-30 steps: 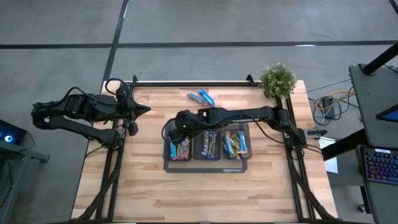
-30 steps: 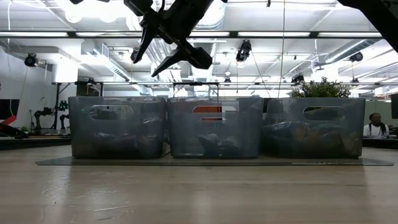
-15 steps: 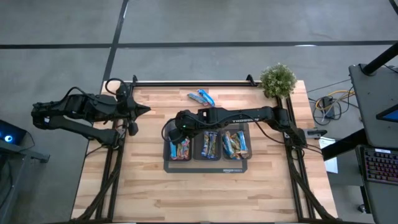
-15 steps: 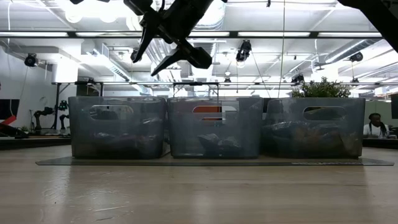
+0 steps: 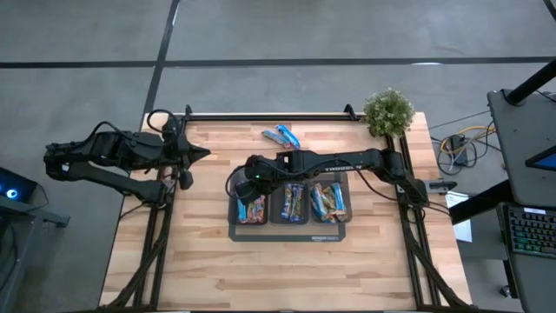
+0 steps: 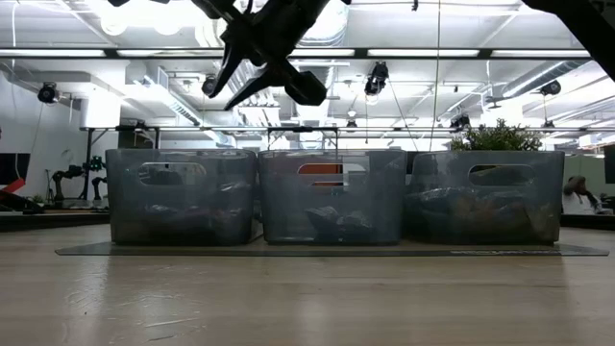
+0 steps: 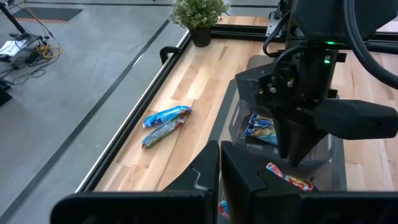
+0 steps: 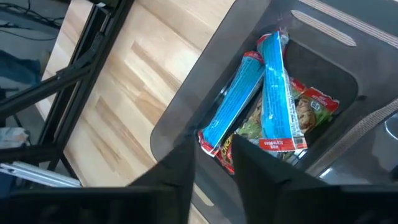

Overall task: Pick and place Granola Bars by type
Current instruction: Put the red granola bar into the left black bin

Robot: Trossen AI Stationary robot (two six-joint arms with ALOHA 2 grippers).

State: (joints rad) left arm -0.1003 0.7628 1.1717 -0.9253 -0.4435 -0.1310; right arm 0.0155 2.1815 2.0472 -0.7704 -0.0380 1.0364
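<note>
Three grey bins stand side by side on a dark tray (image 5: 291,233), each with wrapped granola bars lying in it. The left bin (image 5: 251,209) holds light blue bars with red ends (image 8: 261,99). Two more bars, one light blue (image 7: 166,115) and one darker (image 7: 163,132), lie flat on the table near its far edge (image 5: 281,135). My right gripper (image 6: 266,82) hangs open and empty above the left bin (image 8: 186,124). My left gripper (image 7: 219,171) is shut and waits at the table's left edge (image 5: 198,155).
A small potted plant (image 5: 387,111) stands at the far right corner. A black rail (image 5: 269,116) runs along the far edge. Bare wood lies in front of the tray (image 5: 278,274) and to its left. A person (image 6: 577,189) shows in the room beyond.
My right gripper has hardly moved above the left bin, staying open. The bars and bins have kept still.
</note>
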